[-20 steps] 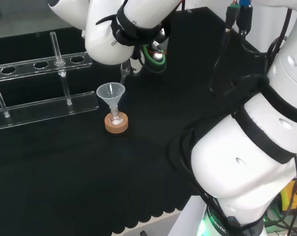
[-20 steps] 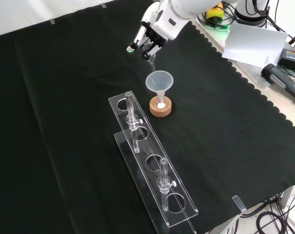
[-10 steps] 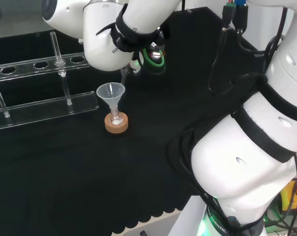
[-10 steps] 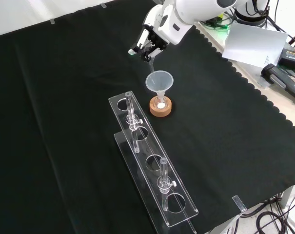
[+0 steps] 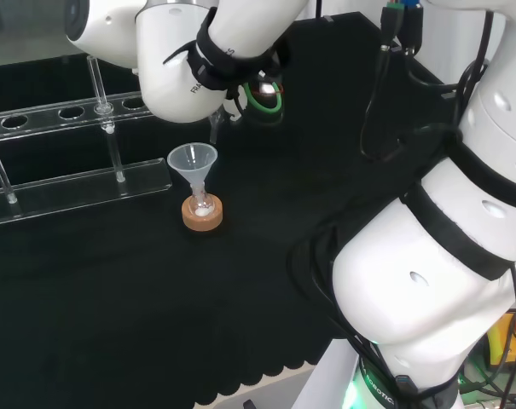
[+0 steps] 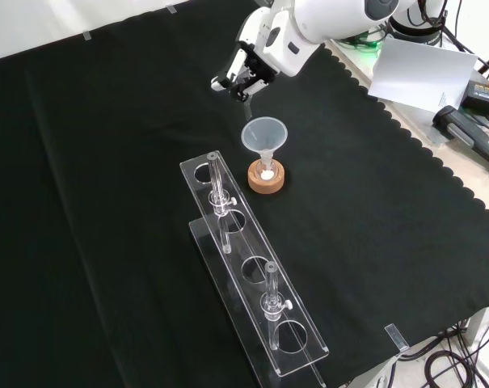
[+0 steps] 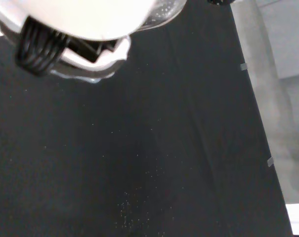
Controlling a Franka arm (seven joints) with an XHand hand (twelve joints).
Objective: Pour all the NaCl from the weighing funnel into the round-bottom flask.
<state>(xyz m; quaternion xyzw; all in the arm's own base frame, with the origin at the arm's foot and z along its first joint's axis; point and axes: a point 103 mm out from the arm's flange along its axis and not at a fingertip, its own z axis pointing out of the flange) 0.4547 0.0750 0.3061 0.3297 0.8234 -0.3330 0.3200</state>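
Clearly the hand, fingers curled round the weighing funnel, hovers just beyond the funnel in the flask, front view. Its spout should stay over that mouth, tilting gently until empty.

One funnel, one cork stand, perhaps two tubes.

Black cloth with scalloped edge over a pale bench, grey floor strip beyond the cloth
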